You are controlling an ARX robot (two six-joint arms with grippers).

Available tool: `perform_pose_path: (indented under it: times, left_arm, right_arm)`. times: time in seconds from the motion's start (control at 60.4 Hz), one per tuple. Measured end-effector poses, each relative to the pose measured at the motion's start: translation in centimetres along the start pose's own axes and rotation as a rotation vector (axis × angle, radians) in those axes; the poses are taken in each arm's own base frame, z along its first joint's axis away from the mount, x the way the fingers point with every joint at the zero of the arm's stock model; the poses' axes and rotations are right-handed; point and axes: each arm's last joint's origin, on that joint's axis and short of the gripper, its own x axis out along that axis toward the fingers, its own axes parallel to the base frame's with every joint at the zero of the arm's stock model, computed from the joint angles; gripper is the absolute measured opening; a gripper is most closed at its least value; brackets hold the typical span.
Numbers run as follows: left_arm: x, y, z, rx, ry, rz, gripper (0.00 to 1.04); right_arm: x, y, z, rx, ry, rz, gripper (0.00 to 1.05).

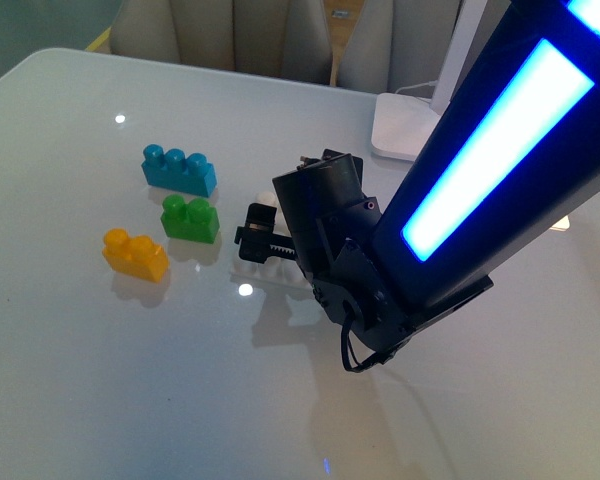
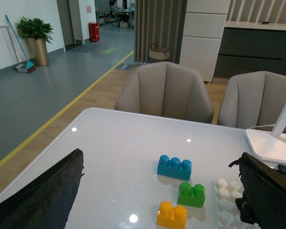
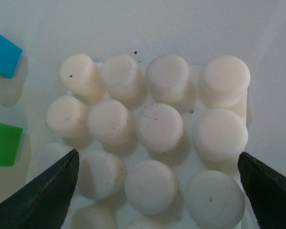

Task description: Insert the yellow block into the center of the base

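Note:
The yellow block lies on the white table, left of the base, with the green brick and the blue brick behind it. The white studded base is mostly hidden under my right gripper, which hangs open and empty just above it. In the right wrist view the base's studs fill the picture between the open fingers. My left gripper is open and empty, above the table on the near side of the bricks; its view shows the yellow block and the base.
A white lamp foot stands at the back right, with its stem rising out of view. Grey chairs stand behind the table's far edge. My right arm, with its lit blue strip, crosses the right side.

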Motion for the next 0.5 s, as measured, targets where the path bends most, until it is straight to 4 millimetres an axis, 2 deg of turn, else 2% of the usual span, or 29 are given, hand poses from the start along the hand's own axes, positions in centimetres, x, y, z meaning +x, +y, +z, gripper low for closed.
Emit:
perform_pose_path:
  times: [0.298,0.497]
  left_arm:
    - [0.0,0.0,0.0,0.000,0.000,0.000,0.97]
    - [0.0,0.0,0.0,0.000,0.000,0.000,0.97]
  right_arm:
    - [-0.3,-0.1,0.0,-0.012,-0.002,0.026,0.96]
    - [-1.3,-1.8,-0.5,-0.009,-0.008,0.020,0.96]
